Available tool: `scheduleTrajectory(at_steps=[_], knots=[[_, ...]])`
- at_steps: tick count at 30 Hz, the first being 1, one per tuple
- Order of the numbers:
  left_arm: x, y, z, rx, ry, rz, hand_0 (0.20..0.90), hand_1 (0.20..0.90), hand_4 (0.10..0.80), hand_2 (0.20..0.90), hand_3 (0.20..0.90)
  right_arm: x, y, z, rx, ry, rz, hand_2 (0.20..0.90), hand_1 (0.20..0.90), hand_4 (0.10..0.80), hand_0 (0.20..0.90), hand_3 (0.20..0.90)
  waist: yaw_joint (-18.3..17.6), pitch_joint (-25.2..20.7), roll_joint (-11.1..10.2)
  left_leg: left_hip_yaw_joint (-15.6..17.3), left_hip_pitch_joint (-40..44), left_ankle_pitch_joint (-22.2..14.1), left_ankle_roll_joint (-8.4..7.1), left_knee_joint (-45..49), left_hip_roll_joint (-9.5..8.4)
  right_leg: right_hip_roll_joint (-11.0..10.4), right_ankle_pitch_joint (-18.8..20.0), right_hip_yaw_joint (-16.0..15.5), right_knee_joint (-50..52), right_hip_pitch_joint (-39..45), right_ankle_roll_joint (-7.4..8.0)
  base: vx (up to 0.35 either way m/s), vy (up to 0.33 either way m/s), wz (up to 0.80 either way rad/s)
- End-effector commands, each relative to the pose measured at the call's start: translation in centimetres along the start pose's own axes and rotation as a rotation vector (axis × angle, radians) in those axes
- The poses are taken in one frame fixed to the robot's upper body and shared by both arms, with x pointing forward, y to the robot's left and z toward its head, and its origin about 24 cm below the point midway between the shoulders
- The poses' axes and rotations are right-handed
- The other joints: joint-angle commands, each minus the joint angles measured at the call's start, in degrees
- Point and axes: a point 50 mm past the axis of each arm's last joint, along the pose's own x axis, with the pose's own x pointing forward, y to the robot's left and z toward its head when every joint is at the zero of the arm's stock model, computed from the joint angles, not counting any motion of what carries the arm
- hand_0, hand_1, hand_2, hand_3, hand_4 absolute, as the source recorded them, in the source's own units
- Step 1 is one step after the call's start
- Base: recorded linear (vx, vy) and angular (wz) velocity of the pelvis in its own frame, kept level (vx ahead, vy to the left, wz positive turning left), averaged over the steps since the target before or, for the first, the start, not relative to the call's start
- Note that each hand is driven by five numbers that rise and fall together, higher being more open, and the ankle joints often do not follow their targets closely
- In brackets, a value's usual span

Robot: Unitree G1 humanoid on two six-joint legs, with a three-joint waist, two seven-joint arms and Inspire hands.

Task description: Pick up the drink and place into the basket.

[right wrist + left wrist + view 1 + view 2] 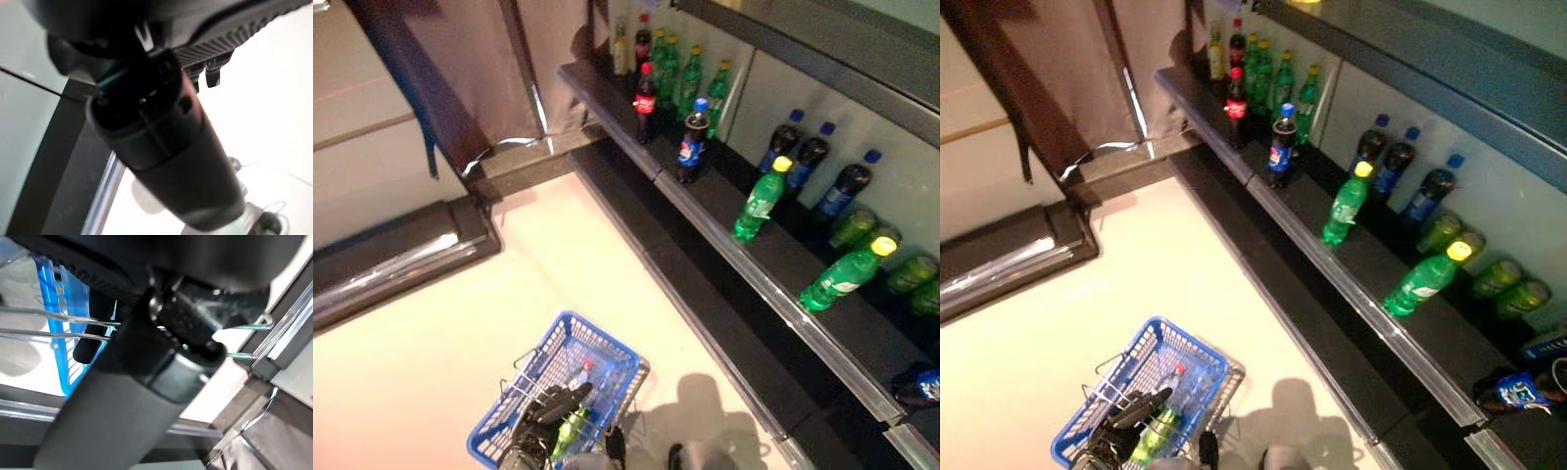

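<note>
Drink-wise, a green bottle (571,428) already lying inside the blue basket (607,350), so maybe halfway or further. Left hand (548,406) curled round the wire handle. Right hand (161,127): can't tell. More bottles (763,200) waiting on the shelf (822,323).

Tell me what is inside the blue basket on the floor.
Inside the blue basket lie a green bottle and a clear bottle with a red cap. The left robot hand on the wire handles covers part of the inside.

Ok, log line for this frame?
left hand: gripping basket handle | basket: green bottle inside | right hand: out of view | shelf: bottles remain
</note>
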Motion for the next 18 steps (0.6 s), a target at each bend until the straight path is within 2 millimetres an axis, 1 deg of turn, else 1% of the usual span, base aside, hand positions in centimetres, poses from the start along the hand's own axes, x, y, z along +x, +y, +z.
scheduleTrajectory(at_steps=[1,2,3,4,5,6,7,8,9,10,11,12,13,14,15,16,17,18], knots=[[-0.2,-7.7,8.6,-0.020,-0.436,-0.348,0.300,0.300,0.100,0.300,0.200,0.1,-3.2,-0.8,-0.019,0.030,-0.101,0.900,0.900,0.800,0.900,0.900,-0.97,-3.25,-0.57,1.31,0.72,-7.83,-2.49,22.12,-2.89,3.35,17.89,-2.74,-22.94,8.61,0.01,0.284,0.022,0.16],[-0.1,-8.1,8.6,-0.036,-0.433,-0.346,0.300,0.300,0.100,0.300,0.200,0.1,-3.3,-0.8,-0.022,0.034,-0.107,0.900,0.900,0.800,0.900,0.900,-1.59,-3.59,-0.36,1.21,0.36,-4.27,-4.17,26.55,-1.96,3.87,17.20,-2.30,-22.38,8.73,-0.97,0.304,-0.011,0.37],[0.1,-8.7,8.6,-0.069,-0.432,-0.347,0.300,0.300,0.100,0.300,0.200,0.2,-3.5,-0.6,-0.039,0.030,-0.111,0.900,0.900,0.800,0.900,0.900,-2.11,-3.89,-0.71,1.84,-1.60,0.91,-7.07,36.89,-1.24,3.56,16.09,-3.66,-21.42,9.35,-2.48,0.334,-0.018,0.61],[0.1,-9.3,8.6,-0.082,-0.437,-0.354,0.300,0.300,0.100,0.300,0.200,0.2,-3.8,-0.1,-0.065,-0.004,-0.107,0.900,0.900,0.800,0.900,0.900,-2.33,-4.04,-1.10,1.85,-4.25,4.31,-9.18,45.13,-1.05,2.88,14.98,-5.09,-20.52,9.97,-4.02,0.339,0.011,0.89],[0.1,-9.6,8.5,-0.086,-0.434,-0.358,0.300,0.300,0.100,0.300,0.200,0.3,-3.9,0.4,-0.082,-0.034,-0.102,0.900,0.900,0.800,0.900,0.900,-2.22,-3.91,-1.01,1.57,-5.90,6.64,-10.04,48.25,-1.10,2.85,14.34,-5.33,-19.82,10.43,-4.76,0.322,0.080,0.70],[0.0,-9.8,8.6,-0.097,-0.431,-0.359,0.300,0.300,0.100,0.300,0.200,0.3,-3.9,1.2,-0.088,-0.072,-0.098,0.900,0.900,0.800,0.900,0.900,-1.72,-3.39,-0.50,1.35,-7.85,6.25,-9.62,48.56,-0.15,3.19,13.59,-5.12,-18.82,11.16,-4.99,0.183,0.078,0.42],[0.0,-9.8,8.6,-0.097,-0.431,-0.358,0.300,0.300,0.100,0.300,0.200,0.3,-3.8,1.2,-0.087,-0.075,-0.098,0.900,0.900,0.800,0.900,0.900,-1.72,-3.48,-0.69,1.37,-8.10,6.43,-9.50,48.26,-0.32,2.97,13.57,-5.07,-18.73,11.07,-4.96,0.273,0.108,-0.09],[-0.1,-9.9,8.9,-0.105,-0.432,-0.360,0.300,0.300,0.100,0.300,0.200,0.4,-3.3,2.8,-0.048,-0.135,-0.077,0.900,0.900,0.800,0.900,0.900,-0.31,-2.25,-1.36,1.61,-12.21,4.67,-7.57,47.29,2.77,2.97,13.08,-2.65,-18.76,13.20,-4.85,0.253,0.113,-0.01],[-0.1,-9.7,8.9,-0.106,-0.434,-0.360,0.300,0.300,0.100,0.300,0.200,0.4,-3.0,3.5,-0.042,-0.157,-0.068,0.900,0.900,0.800,0.900,0.900,0.27,-1.93,-1.41,1.17,-11.85,4.47,-6.98,43.17,4.16,3.08,12.96,-1.51,-19.08,14.04,-4.59,0.399,0.244,-0.05],[-0.2,-9.4,8.9,-0.111,-0.434,-0.362,0.300,0.300,0.100,0.300,0.200,0.4,-2.6,4.5,-0.046,-0.192,-0.058,0.900,0.900,0.800,0.900,0.900,1.09,-1.63,-1.11,0.14,-10.80,5.58,-6.71,33.47,5.60,3.54,12.47,0.60,-19.41,15.14,-4.16,0.256,0.217,-0.11],[-0.2,-9.4,8.9,-0.112,-0.434,-0.362,0.300,0.300,0.100,0.300,0.200,0.4,-2.5,4.7,-0.049,-0.198,-0.057,0.900,0.900,0.800,0.900,0.900,1.27,-1.53,-1.05,-0.13,-10.44,5.54,-6.54,31.42,5.72,3.57,12.37,1.13,-19.49,15.39,-4.03,0.297,0.274,-0.29],[-0.3,-9.2,8.8,-0.110,-0.431,-0.363,0.300,0.300,0.100,0.300,0.200,0.4,-2.3,5.1,-0.055,-0.211,-0.056,0.900,0.900,0.800,0.900,0.900,1.71,-1.63,-1.04,-0.92,-9.73,5.46,-6.05,26.02,5.94,3.56,12.19,2.70,-19.76,15.69,-3.69,0.416,0.404,-0.58],[-0.3,-8.6,8.3,-0.112,-0.421,-0.358,0.300,0.300,0.100,0.300,0.200,0.4,-2.0,5.3,-0.045,-0.201,-0.059,0.900,0.900,0.800,0.900,0.900,2.57,-1.75,0.01,-4.55,-7.88,7.20,-7.02,14.06,8.20,4.18,11.05,5.98,-20.01,16.97,-2.95,0.416,0.401,-0.58],[-0.3,-8.5,8.3,-0.115,-0.418,-0.356,0.300,0.300,0.100,0.300,0.200,0.4,-2.0,5.3,-0.039,-0.198,-0.061,0.900,0.900,0.800,0.900,0.900,2.73,-1.93,0.11,-4.99,-7.90,7.54,-7.18,12.79,8.52,4.13,11.01,6.31,-20.12,17.03,-2.86,0.573,0.579,-0.74],[-0.3,-7.8,7.6,-0.136,-0.399,-0.346,0.300,0.300,0.100,0.300,0.200,0.5,-2.0,4.8,-0.013,-0.161,-0.076,0.900,0.900,0.800,0.900,0.900,3.92,-2.18,0.84,-9.19,-7.29,9.63,-8.77,4.35,11.18,3.75,9.73,8.49,-20.34,18.64,-2.08,0.430,0.456,-0.48],[-0.3,-7.4,7.2,-0.150,-0.393,-0.338,0.300,0.300,0.100,0.300,0.200,0.5,-2.2,4.5,-0.011,-0.146,-0.088,0.900,0.900,0.800,0.900,0.900,4.34,-2.37,1.19,-10.57,-7.51,10.64,-9.58,2.61,12.69,3.48,9.32,9.43,-20.54,19.11,-1.91,0.451,0.482,-0.47],[-0.3,-7.3,7.0,-0.154,-0.391,-0.336,0.300,0.300,0.100,0.300,0.200,0.5,-2.3,4.4,-0.011,-0.141,-0.092,0.900,0.900,0.800,0.900,0.900,4.47,-2.30,1.27,-11.15,-7.57,10.88,-9.70,2.43,12.96,3.24,9.13,9.79,-20.45,19.33,-1.79,0.341,0.402,-0.52],[-0.3,-7.1,6.5,-0.166,-0.381,-0.334,0.300,0.300,0.100,0.300,0.200,0.5,-2.5,3.9,-0.001,-0.117,-0.103,0.900,0.900,0.800,0.900,0.900,4.65,-2.10,1.49,-12.13,-8.03,10.71,-9.83,3.22,13.18,2.21,8.83,10.61,-20.20,19.80,-1.25,0.287,0.370,-0.64]])
